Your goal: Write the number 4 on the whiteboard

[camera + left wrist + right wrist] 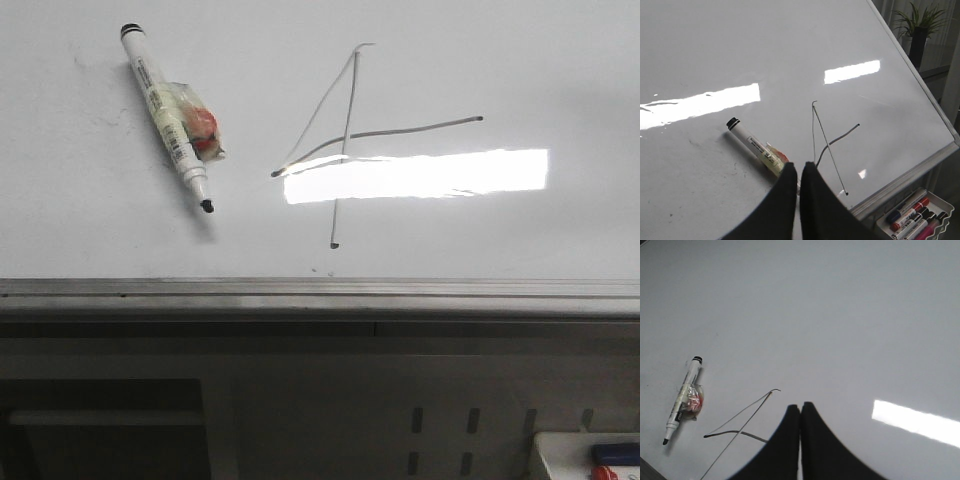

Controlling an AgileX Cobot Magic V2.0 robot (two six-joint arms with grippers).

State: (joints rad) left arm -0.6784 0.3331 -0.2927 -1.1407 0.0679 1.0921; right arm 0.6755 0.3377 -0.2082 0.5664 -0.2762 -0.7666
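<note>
we look out over the whiteboard (520,60), a glossy white surface with a grey metal rail (320,292) along its lower edge. the number 4 (345,140) is drawn near the middle of the board in thin dark-grey lines: a slanted stroke, a long curved crossbar reaching to the right, and a vertical stem ending just above the rail. a bright rectangular glare (420,175) lies across the lower part of the figure.

to the left of the 4, well apart from it, a marker (166,115) lies flat on the board, uncapped, its dark tip pointing down toward the rail. a bit of clear wrap with something red-orange (203,130) inside is fixed around its barrel.

our left gripper (799,185) has its two black fingers pressed together with nothing between them; it is held well back from the board, only lining up with the marker's tip end in the left wrist view. our right gripper (800,425) is likewise closed on nothing, fingers touching, well back from the board.

off the board's lower corner in the left wrist view, a tray (940,202) holds several markers, and a potted plant (917,25) stands beyond the board.
</note>
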